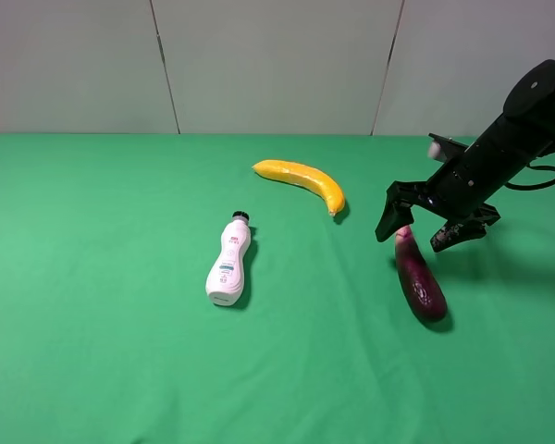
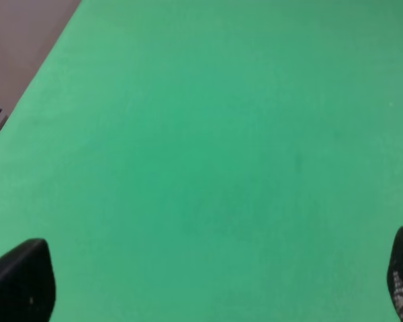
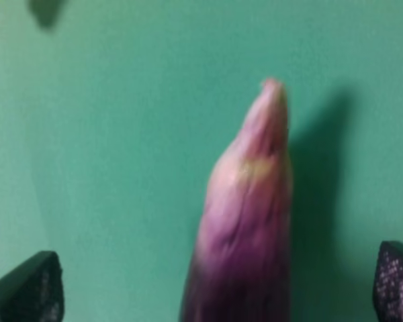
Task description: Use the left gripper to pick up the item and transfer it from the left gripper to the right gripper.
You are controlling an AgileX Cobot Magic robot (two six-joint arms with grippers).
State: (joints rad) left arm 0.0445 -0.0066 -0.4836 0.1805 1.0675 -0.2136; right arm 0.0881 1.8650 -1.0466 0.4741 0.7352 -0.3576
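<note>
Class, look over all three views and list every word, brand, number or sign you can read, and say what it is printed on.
No text can be read in any view.
white bottle: a small reddish mark and a teal-printed label, too small and blurred to read.
banana: no print visible.
eggplant: no print visible.
green table cover: plain, no markings.

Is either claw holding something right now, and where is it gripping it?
Nothing is held. The right gripper hangs open over the stem end of the eggplant, which lies on the table. The left gripper is open over bare green cloth.
</note>
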